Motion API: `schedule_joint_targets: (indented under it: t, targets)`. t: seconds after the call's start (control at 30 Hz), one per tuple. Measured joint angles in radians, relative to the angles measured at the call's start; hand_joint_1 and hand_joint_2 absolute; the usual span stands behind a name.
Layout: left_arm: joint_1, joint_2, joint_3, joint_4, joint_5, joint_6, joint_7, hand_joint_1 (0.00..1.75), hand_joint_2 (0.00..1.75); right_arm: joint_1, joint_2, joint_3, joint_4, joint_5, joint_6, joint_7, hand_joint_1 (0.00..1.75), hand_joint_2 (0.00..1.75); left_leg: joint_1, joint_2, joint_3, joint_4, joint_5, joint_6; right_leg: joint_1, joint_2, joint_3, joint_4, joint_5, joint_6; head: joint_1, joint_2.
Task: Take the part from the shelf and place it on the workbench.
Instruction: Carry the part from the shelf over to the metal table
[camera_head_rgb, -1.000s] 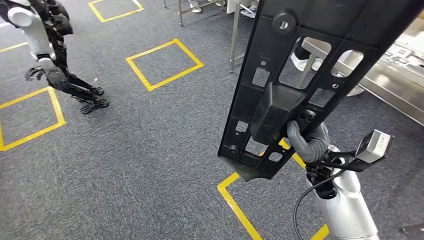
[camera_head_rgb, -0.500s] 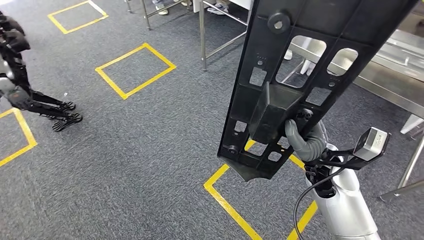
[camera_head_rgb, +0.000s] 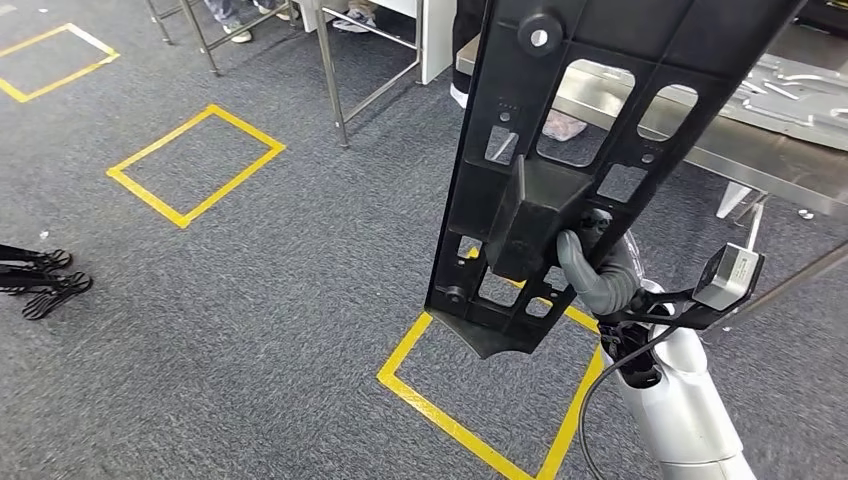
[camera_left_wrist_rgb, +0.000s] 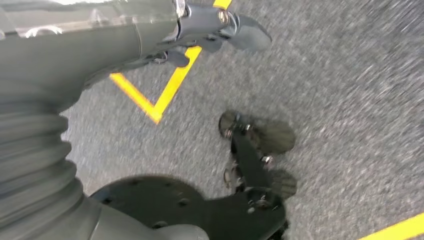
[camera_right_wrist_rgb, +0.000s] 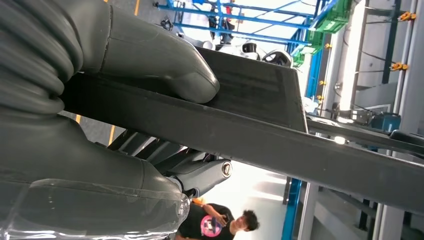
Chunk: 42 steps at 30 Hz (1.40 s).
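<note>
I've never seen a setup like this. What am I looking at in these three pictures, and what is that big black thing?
It is a walking humanoid robot with a camera on its head and one at each wrist. The head view looks down: its silver right arm ends in a grey right hand gripping a long black plastic part with cut-out holes, held upright. Below is grey carpet marked with yellow tape squares; a steel workbench stands ahead on the right. The right wrist view shows that hand's thumb pressed on the part. The left wrist view shows the left hand hanging over the floor, holding nothing.
</note>
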Motion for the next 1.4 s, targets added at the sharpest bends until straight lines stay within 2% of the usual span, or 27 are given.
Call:
schedule_joint_targets:
  t: [0.03, 0.1, 0.17, 0.2, 0.23, 0.3, 0.37, 0.4, 0.47, 0.53, 0.6, 0.67, 0.7, 0.73, 0.77, 0.83, 0.9, 0.97, 1.0, 1.03, 1.13, 1.17, 1.2, 1.23, 1.27, 1.33, 1.4]
  targets:
    - [-0.001, 0.0, 0.0, 0.0, 0.0, 0.0, -0.002, 0.0, 1.75, -0.003, 0.0, 0.0, 0.0, 0.0, 0.0, 0.0, 1.75, 1.75, 0.002, 0.014, 0.002, -0.006, 0.003, 0.006, 0.002, -0.029, -0.018, 0.037, -0.022, 0.002, 0.003, 0.0]
    - [0.002, 0.001, 0.0, 0.0, 0.0, 0.0, -0.005, 0.0, 1.75, -0.007, 0.001, 0.002, 0.002, -0.001, 0.0, 0.001, 1.75, 1.75, -0.002, 0.041, 0.002, -0.008, 0.003, 0.013, 0.003, -0.086, -0.08, 0.169, -0.088, 0.005, 0.008, 0.0]
    - [0.004, 0.002, 0.0, 0.0, 0.0, 0.002, -0.004, 0.0, 1.75, -0.007, 0.002, 0.004, 0.007, -0.001, 0.001, 0.0, 1.75, 1.75, -0.005, 0.069, 0.001, -0.006, 0.001, 0.014, 0.0, -0.101, -0.128, 0.27, -0.118, 0.009, 0.008, 0.0]
    - [0.003, 0.002, 0.0, 0.0, 0.0, 0.003, -0.004, 0.0, 1.75, -0.007, 0.002, 0.005, 0.01, -0.001, 0.001, 0.0, 1.75, 1.75, -0.006, 0.082, 0.001, -0.004, 0.0, 0.013, -0.002, -0.105, -0.124, 0.266, -0.106, 0.01, 0.008, 0.0]
    - [0.002, 0.002, 0.0, 0.0, 0.0, 0.004, -0.003, 0.0, 1.75, -0.008, 0.002, 0.006, 0.012, -0.001, 0.002, 0.0, 1.75, 1.75, -0.006, 0.094, 0.001, -0.002, -0.003, 0.012, -0.002, -0.111, -0.098, 0.22, -0.078, 0.01, 0.008, 0.0]
    - [0.0, 0.002, 0.0, 0.0, 0.0, 0.005, -0.001, 0.0, 1.75, -0.012, 0.002, 0.006, 0.014, -0.002, 0.002, 0.0, 1.75, 1.75, -0.009, 0.115, 0.004, 0.004, -0.01, 0.005, 0.002, -0.153, -0.017, 0.074, -0.022, 0.003, 0.008, 0.0]
    - [-0.002, 0.002, -0.001, 0.0, -0.002, 0.005, 0.001, 0.0, 1.75, -0.018, 0.002, 0.006, 0.014, -0.005, 0.001, 0.0, 1.75, 1.75, -0.014, 0.134, 0.007, 0.008, -0.017, -0.005, 0.009, -0.184, 0.024, -0.007, -0.003, -0.008, 0.007, 0.0]
    - [-0.002, 0.002, -0.001, 0.0, -0.002, 0.004, 0.001, 0.0, 1.75, -0.021, 0.002, 0.006, 0.014, -0.007, 0.001, 0.001, 1.75, 1.75, -0.015, 0.143, 0.009, 0.008, -0.019, -0.011, 0.013, -0.183, 0.024, -0.011, -0.006, -0.014, 0.007, 0.0]
    - [-0.004, 0.002, -0.002, 0.0, -0.003, 0.003, 0.002, 0.0, 1.75, -0.024, 0.002, 0.006, 0.014, -0.01, 0.001, 0.002, 1.75, 1.75, -0.013, 0.154, 0.013, 0.01, -0.024, -0.024, 0.011, -0.157, 0.021, -0.015, -0.001, -0.023, 0.007, 0.0]
    - [-0.007, 0.002, -0.003, 0.0, -0.004, 0.002, 0.003, 0.0, 1.75, -0.028, 0.002, 0.006, 0.014, -0.011, 0.001, 0.004, 1.75, 1.75, -0.009, 0.113, -0.004, 0.054, -0.057, -0.035, 0.005, -0.135, 0.022, -0.021, 0.005, -0.034, 0.004, 0.0]
    - [-0.006, 0.003, -0.003, 0.0, -0.004, 0.001, 0.003, 0.0, 1.75, -0.032, 0.003, 0.006, 0.015, -0.012, 0.001, 0.005, 1.75, 1.75, -0.005, 0.06, -0.061, 0.179, -0.124, -0.042, 0.002, -0.113, 0.022, -0.023, 0.008, -0.041, 0.0, 0.0]
    - [-0.002, 0.003, -0.003, 0.0, -0.004, 0.0, 0.005, 0.0, 1.75, -0.032, 0.004, 0.006, 0.018, -0.012, 0.001, 0.007, 1.75, 1.75, -0.005, 0.049, -0.122, 0.301, -0.164, -0.044, 0.004, -0.085, 0.021, -0.022, 0.009, -0.043, 0.0, 0.0]
    - [-0.001, 0.003, -0.003, 0.0, -0.005, 0.0, 0.007, 0.0, 1.75, -0.032, 0.004, 0.007, 0.019, -0.012, 0.001, 0.008, 1.75, 1.75, -0.005, 0.048, -0.131, 0.312, -0.154, -0.043, 0.005, -0.07, 0.021, -0.021, 0.009, -0.043, 0.0, 0.0]
    - [-0.001, 0.003, -0.003, 0.0, -0.005, 0.0, 0.008, 0.0, 1.75, -0.032, 0.004, 0.007, 0.02, -0.012, 0.001, 0.01, 1.75, 1.75, -0.005, 0.045, -0.12, 0.279, -0.123, -0.041, 0.005, -0.056, 0.021, -0.02, 0.009, -0.042, -0.001, 0.0]
    - [-0.001, 0.003, -0.003, 0.0, -0.006, 0.0, 0.008, 0.0, 1.75, -0.033, 0.004, 0.007, 0.02, -0.012, 0.001, 0.01, 1.75, 1.75, -0.005, 0.036, -0.092, 0.212, -0.082, -0.037, 0.005, -0.042, 0.022, -0.019, 0.009, -0.041, -0.001, 0.0]
    - [-0.002, 0.005, -0.003, 0.0, -0.006, 0.0, 0.009, 0.0, 1.75, -0.034, 0.004, 0.007, 0.02, -0.013, 0.001, 0.01, 1.75, 1.75, -0.002, -0.007, -0.032, 0.074, -0.024, -0.028, 0.005, -0.016, 0.02, -0.015, 0.009, -0.035, 0.0, 0.0]
    - [-0.003, 0.007, -0.004, 0.0, -0.006, -0.002, 0.008, 0.0, 1.75, -0.037, 0.004, 0.008, 0.021, -0.013, 0.001, 0.011, 1.75, 1.75, -0.003, -0.03, -0.009, 0.02, -0.012, -0.019, 0.002, 0.005, 0.012, -0.014, 0.013, -0.023, 0.0, 0.0]
    - [-0.003, 0.006, -0.004, 0.0, -0.006, -0.006, 0.005, 0.0, 1.75, -0.038, 0.004, 0.008, 0.023, -0.014, 0.001, 0.011, 1.75, 1.75, -0.004, -0.011, -0.007, 0.013, -0.007, -0.008, -0.001, 0.025, 0.006, -0.016, 0.019, -0.008, -0.001, 0.0]
    - [-0.005, 0.006, -0.005, 0.0, -0.006, -0.008, 0.003, 0.0, 1.75, -0.038, 0.004, 0.008, 0.024, -0.015, 0.001, 0.011, 1.75, 1.75, -0.003, 0.0, -0.005, 0.009, -0.004, -0.002, -0.001, 0.02, 0.003, -0.014, 0.017, -0.002, 0.0, 0.0]
    - [-0.007, 0.006, -0.005, 0.0, -0.006, -0.01, 0.001, 0.0, 1.75, -0.039, 0.003, 0.008, 0.025, -0.017, 0.001, 0.011, 1.75, 1.75, -0.001, 0.011, -0.003, 0.003, 0.0, 0.005, 0.001, -0.002, -0.007, 0.007, 0.003, 0.001, 0.002, 0.0]
    - [-0.004, 0.006, -0.005, 0.0, -0.004, -0.017, 0.0, 0.0, 1.75, -0.044, 0.003, 0.013, 0.03, -0.018, 0.001, 0.011, 1.75, 1.75, -0.003, 0.048, -0.003, -0.002, 0.004, 0.015, 0.003, -0.086, -0.09, 0.184, -0.088, 0.006, 0.011, 0.0]
    - [-0.002, 0.007, -0.005, 0.0, -0.003, -0.019, 0.001, 0.0, 1.75, -0.043, 0.003, 0.016, 0.033, -0.018, 0.001, 0.011, 1.75, 1.75, -0.004, 0.062, -0.004, -0.002, 0.004, 0.016, 0.001, -0.095, -0.115, 0.236, -0.105, 0.008, 0.011, 0.0]
    - [0.0, 0.007, -0.005, 0.0, -0.003, -0.02, 0.002, 0.0, 1.75, -0.043, 0.003, 0.018, 0.036, -0.018, 0.001, 0.011, 1.75, 1.75, -0.005, 0.075, -0.004, -0.001, 0.003, 0.015, 0.0, -0.101, -0.123, 0.256, -0.104, 0.009, 0.011, 0.0]
    - [0.001, 0.006, -0.005, 0.0, -0.003, -0.021, 0.004, 0.0, 1.75, -0.043, 0.004, 0.019, 0.039, -0.018, 0.001, 0.011, 1.75, 1.75, -0.005, 0.088, -0.004, 0.0, 0.002, 0.014, -0.001, -0.106, -0.112, 0.237, -0.086, 0.009, 0.011, 0.0]
    - [0.0, 0.006, -0.005, 0.0, -0.002, -0.022, 0.005, 0.0, 1.75, -0.044, 0.004, 0.02, 0.042, -0.018, 0.001, 0.011, 1.75, 1.75, -0.005, 0.1, -0.004, 0.001, 0.0, 0.012, -0.002, -0.116, -0.081, 0.182, -0.057, 0.007, 0.011, 0.0]
    - [-0.001, 0.004, -0.005, 0.0, -0.002, -0.022, 0.006, 0.0, 1.75, -0.05, 0.006, 0.023, 0.044, -0.018, 0.001, 0.011, 1.75, 1.75, -0.009, 0.12, -0.003, 0.007, -0.006, 0.004, 0.003, -0.159, -0.009, 0.049, -0.012, 0.0, 0.011, 0.0]
    - [-0.002, 0.003, -0.005, 0.0, -0.002, -0.023, 0.008, 0.0, 1.75, -0.057, 0.009, 0.024, 0.045, -0.018, -0.002, 0.013, 1.75, 1.75, -0.013, 0.137, -0.001, 0.01, -0.012, -0.008, 0.01, -0.179, 0.021, -0.011, -0.001, -0.01, 0.009, 0.0]
